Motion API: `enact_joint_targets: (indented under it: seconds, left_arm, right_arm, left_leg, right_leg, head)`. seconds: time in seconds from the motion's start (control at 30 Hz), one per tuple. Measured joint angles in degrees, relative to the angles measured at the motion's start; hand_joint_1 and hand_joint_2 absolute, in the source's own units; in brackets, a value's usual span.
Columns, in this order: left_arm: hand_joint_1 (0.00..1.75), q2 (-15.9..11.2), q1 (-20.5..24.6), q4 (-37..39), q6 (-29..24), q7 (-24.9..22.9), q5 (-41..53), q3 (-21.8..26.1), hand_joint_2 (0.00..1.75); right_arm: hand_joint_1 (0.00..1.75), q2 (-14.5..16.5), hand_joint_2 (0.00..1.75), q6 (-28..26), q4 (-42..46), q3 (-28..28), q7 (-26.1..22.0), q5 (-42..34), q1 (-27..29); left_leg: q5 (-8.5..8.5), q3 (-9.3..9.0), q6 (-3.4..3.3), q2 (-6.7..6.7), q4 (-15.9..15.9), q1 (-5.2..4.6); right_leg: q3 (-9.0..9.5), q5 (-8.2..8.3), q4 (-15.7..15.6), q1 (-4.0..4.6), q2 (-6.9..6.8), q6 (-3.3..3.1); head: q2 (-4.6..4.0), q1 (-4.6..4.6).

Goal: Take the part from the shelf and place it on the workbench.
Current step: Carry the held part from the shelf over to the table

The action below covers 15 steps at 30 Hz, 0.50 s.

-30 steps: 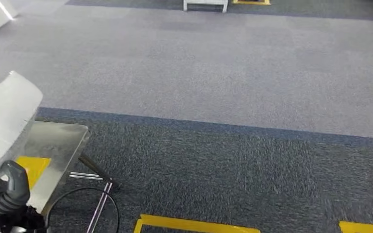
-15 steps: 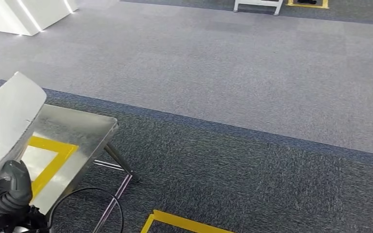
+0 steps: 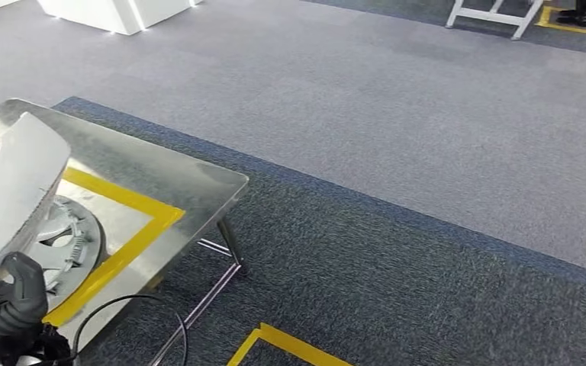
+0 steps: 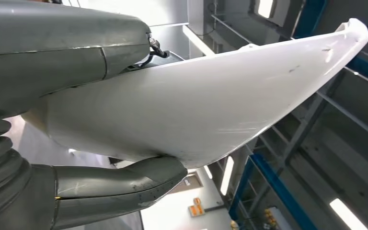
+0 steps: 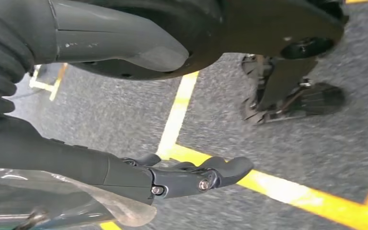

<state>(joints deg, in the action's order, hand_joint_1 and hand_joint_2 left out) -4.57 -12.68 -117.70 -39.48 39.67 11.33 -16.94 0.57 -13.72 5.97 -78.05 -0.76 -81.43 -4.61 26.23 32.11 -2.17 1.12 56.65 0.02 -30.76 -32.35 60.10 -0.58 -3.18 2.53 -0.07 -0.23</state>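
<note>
We count one white part [image 3: 4, 191], one metal workbench [image 3: 160, 171], one wheel cover [image 3: 65, 236] lying on the bench, and two robot hands. Our left hand [image 3: 8, 305] grips the part: in the left wrist view the thick thumb [image 4: 124, 184] presses under the part's lower edge and the fingers close over its upper side, so the panel [image 4: 196, 100] is clamped between them. The part is held up in the air at the left, over the near end of the workbench and not resting on it. Our right hand [image 5: 191, 177] hangs above the carpet with its fingers curled loosely inward and nothing in them.

Against the earlier head pictures the whole scene has swung, because the camera turned: far more of the workbench is in view now, and the wheel cover has come into view. The part sits in the same grip as before.

The part is a smooth, glossy, curved plastic shell with faint scratches. The workbench top is brushed steel on slanted legs, marked with a yellow tape rectangle [image 3: 133, 202]. The floor is grey carpet [image 3: 397, 114] with a darker band and yellow tape lines. A black cable [image 3: 122, 313] loops beside the bench.
</note>
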Motion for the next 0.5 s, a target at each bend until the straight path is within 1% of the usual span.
enact_joint_targets:
  seconds: [0.03,0.07,0.1,0.13,0.17,0.2,0.23,0.27,0.3,0.33,0.37,0.4,0.43,0.47,0.5]
  left_arm:
    - [1.75,0.0,0.0,0.0,0.0,0.0,0.0,0.0,1.75]
    - [1.75,0.0,0.0,0.0,0.0,0.0,0.0,0.0,1.75]
    - [1.75,0.0,0.0,0.0,0.0,0.0,0.0,0.0,1.75]
    - [1.75,0.0,0.0,0.0,0.0,0.0,0.0,0.0,1.75]
    - [1.75,0.0,0.0,0.0,0.1,0.0,0.0,0.0,1.75]
    - [1.75,0.0,0.0,0.0,0.1,0.0,0.0,0.0,1.75]
    - [1.75,0.0,0.0,0.0,0.1,0.0,0.0,0.0,1.75]
    - [1.75,0.0,0.0,0.0,0.1,0.0,0.0,0.0,1.75]
    - [1.75,0.0,0.1,0.0,0.1,0.0,0.0,0.0,1.75]
    - [1.75,0.0,0.0,0.0,0.1,0.0,0.0,0.0,1.75]
    - [1.75,0.0,0.0,0.0,0.1,0.0,0.0,0.0,1.75]
    - [1.75,0.0,0.0,0.0,0.1,0.0,0.0,0.0,1.75]
    - [1.75,0.0,-0.1,0.0,0.1,0.0,0.0,0.0,1.75]
    - [1.75,0.0,-0.1,0.0,0.1,0.0,0.0,0.0,1.75]
    - [1.75,0.0,0.0,0.0,0.0,0.0,0.0,0.0,1.75]
  right_arm:
    - [0.00,0.0,1.75,0.0,0.0,0.0,0.0,0.0,0.0]
    - [0.00,0.0,1.75,0.0,0.0,0.0,0.0,0.0,0.1]
    - [0.00,0.0,1.75,0.0,0.0,0.0,0.0,0.0,0.2]
    - [0.00,0.0,1.75,0.0,0.0,0.0,0.0,0.0,0.3]
    - [0.00,0.0,1.75,0.0,0.0,0.0,0.1,0.0,0.5]
    - [0.00,0.0,1.75,0.0,0.0,0.0,0.1,0.0,0.5]
    - [0.00,0.0,1.75,0.0,0.0,0.0,0.0,0.0,0.5]
    - [0.00,0.0,1.75,0.0,0.0,0.0,0.0,0.0,0.5]
    - [0.00,0.0,1.75,0.0,0.0,0.0,0.0,0.0,0.5]
    - [0.00,0.0,1.75,0.0,0.0,0.0,0.0,0.0,0.5]
    - [0.00,0.0,1.75,0.0,0.0,0.0,0.0,0.0,0.4]
    - [0.00,0.0,1.75,0.0,0.0,0.0,0.0,0.0,0.4]
    - [0.00,0.0,1.75,0.0,0.0,0.0,0.0,0.0,0.4]
    - [0.00,0.0,1.75,0.0,0.0,0.0,0.0,0.0,0.3]
    - [0.00,0.0,1.75,0.0,0.0,0.0,0.0,0.0,0.4]
  left_leg:
    - [-0.06,0.06,-0.19,-0.56,0.0,0.01]
    - [-0.09,0.11,-0.32,-1.21,0.0,0.00]
    - [-0.11,0.13,-0.36,-1.94,0.0,-0.03]
    - [-0.11,0.12,-0.37,-2.71,0.1,-0.06]
    - [-0.10,0.08,-0.36,-3.52,0.1,-0.07]
    - [-0.08,0.01,-0.32,-4.33,0.1,-0.06]
    - [-0.04,-0.03,-0.23,-5.08,0.2,-0.03]
    - [0.05,0.04,-0.04,-5.79,0.4,-0.08]
    - [0.08,0.20,0.24,-6.43,0.5,-0.10]
    - [0.06,0.42,0.59,-7.04,0.6,-0.06]
    - [-0.04,0.65,0.99,-7.66,0.7,0.00]
    - [-0.16,0.84,1.36,-8.28,0.7,0.12]
    - [-0.01,1.02,1.67,-8.16,0.9,0.16]
    - [0.70,1.49,1.97,-7.18,1.9,0.14]
    - [2.09,2.46,2.26,-5.67,4.1,0.10]
  right_leg:
    - [-1.90,-1.86,3.9,-0.06,1.71,0.10]
    - [-4.15,-3.63,8.3,-0.07,2.62,0.16]
    - [-6.15,-4.66,11.9,-0.06,2.96,0.21]
    - [-7.29,-4.50,13.5,-0.05,3.06,0.21]
    - [-7.34,-3.18,12.8,-0.06,3.13,0.16]
    - [-6.23,-0.94,9.7,-0.11,3.42,0.06]
    - [-4.46,1.44,5.4,-0.21,4.37,-0.05]
    - [-2.69,3.02,1.2,-0.38,5.68,-0.18]
    - [-1.23,3.90,-1.7,-0.48,6.76,-0.32]
    - [-0.45,4.02,-3.2,-0.50,7.50,-0.48]
    - [-0.16,3.81,-3.4,-0.42,7.44,-0.67]
    - [0.00,3.90,-3.4,-0.38,6.80,-0.94]
    - [0.07,4.00,-3.6,-0.40,6.13,-1.24]
    - [0.18,4.09,-3.8,-0.46,5.41,-1.60]
    - [0.30,4.14,-4.0,-0.52,4.61,-1.93]
  head:
    - [0.00,0.15]
    - [0.00,0.20]
    - [0.00,0.21]
    - [0.00,0.21]
    - [0.00,0.20]
    - [0.00,0.20]
    - [0.00,0.21]
    - [0.00,0.21]
    - [0.00,0.21]
    - [0.00,0.21]
    - [0.00,0.20]
    - [0.00,0.21]
    - [0.00,0.19]
    - [0.00,0.03]
    - [0.00,-0.12]
